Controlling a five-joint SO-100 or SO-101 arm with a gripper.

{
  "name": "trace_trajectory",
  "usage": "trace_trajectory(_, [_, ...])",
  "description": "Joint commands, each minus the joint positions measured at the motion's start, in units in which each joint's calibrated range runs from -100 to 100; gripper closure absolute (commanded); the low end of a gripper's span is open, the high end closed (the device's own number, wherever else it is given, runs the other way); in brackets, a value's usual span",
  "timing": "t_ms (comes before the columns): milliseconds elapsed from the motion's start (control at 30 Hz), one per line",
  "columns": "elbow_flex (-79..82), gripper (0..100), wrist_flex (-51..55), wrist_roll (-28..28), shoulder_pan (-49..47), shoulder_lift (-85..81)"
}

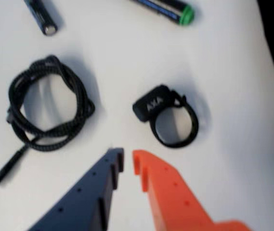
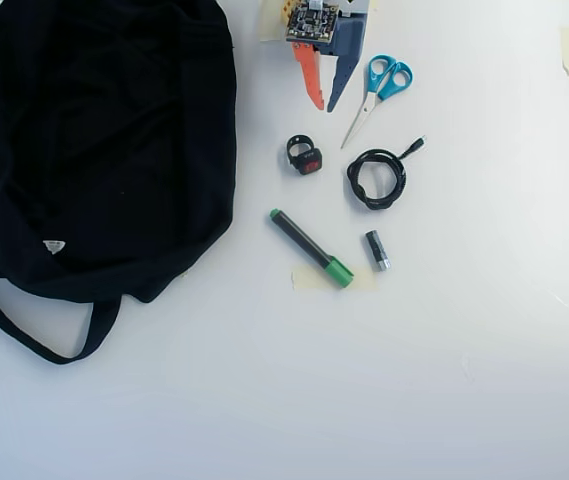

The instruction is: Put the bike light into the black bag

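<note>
My hand [image 1: 128,161] hovers narrowly parted and empty just short of the bike light [image 1: 168,115], the black bag [image 2: 94,140] well aside.

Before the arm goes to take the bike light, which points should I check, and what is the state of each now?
1. Gripper empty, fingers slightly apart: ok.
2. Bike light free on the table, touching nothing: ok.
3. Gap wide enough for the light's body: not ok, looks too narrow; open more.
4. Coiled cable clear of the light: ok, it lies apart in the wrist view.
5. Scissors beside the gripper in the overhead view: ok, clear of the light.
6. Black bag mouth open to receive: cannot tell.
</note>
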Motion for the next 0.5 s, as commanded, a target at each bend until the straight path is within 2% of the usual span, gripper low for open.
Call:
trace_trajectory(0, [-2.7,97,-4.6,0.2,-0.6,2.1])
trace_trajectory(267, [-4.6,97,-13.3,0.3,-0.6,6.8])
trace_trajectory(467, [-11.7,97,-13.9,0.3,-0.6,12.1])
